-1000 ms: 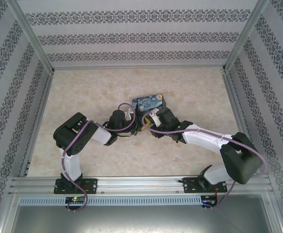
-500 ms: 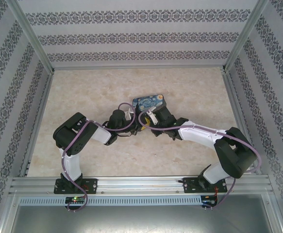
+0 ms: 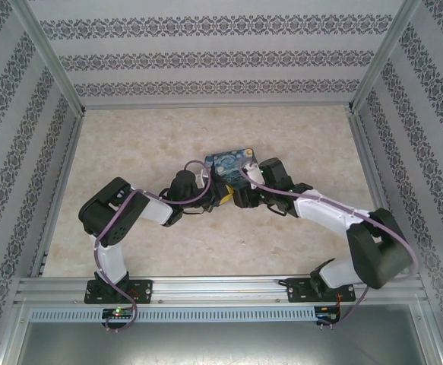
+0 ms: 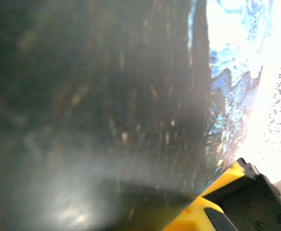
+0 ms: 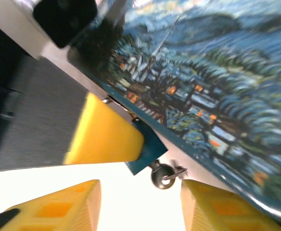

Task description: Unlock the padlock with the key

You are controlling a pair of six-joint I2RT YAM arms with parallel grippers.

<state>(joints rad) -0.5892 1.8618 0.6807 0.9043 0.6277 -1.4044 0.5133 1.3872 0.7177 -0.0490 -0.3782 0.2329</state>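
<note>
Padlock (image 5: 147,155) and key meet near the middle of the table (image 3: 130,144), where the two arms converge on the near edge of a painted tin (image 3: 233,161). From the left, the left gripper (image 3: 219,196) reaches in low and is clenched on the padlock. The right wrist camera shows one of the left gripper's yellow fingers (image 5: 106,137) pressed flat against the left side of the small blue body, which sits just under the tin's rim. Its other finger is hidden.

A small silvery key (image 5: 165,176) juts from the lock's lower corner, its round head tilted.

On the right, the right gripper (image 5: 140,207) is released. Its two yellow fingertips (image 5: 58,207) are spread well apart below the lock. The key sits at the mouth of the gap, close to the right-hand tip, and neither tip grips it.

The tin's blue-and-yellow night-sky lid slopes away to the upper right.

Through the left wrist camera, a dark blurred surface sits close to the lens, too close to identify. The tin's blue paint shows along its right edge, and a yellow-and-black finger (image 4: 227,207) shows at the lower right corner.
</note>
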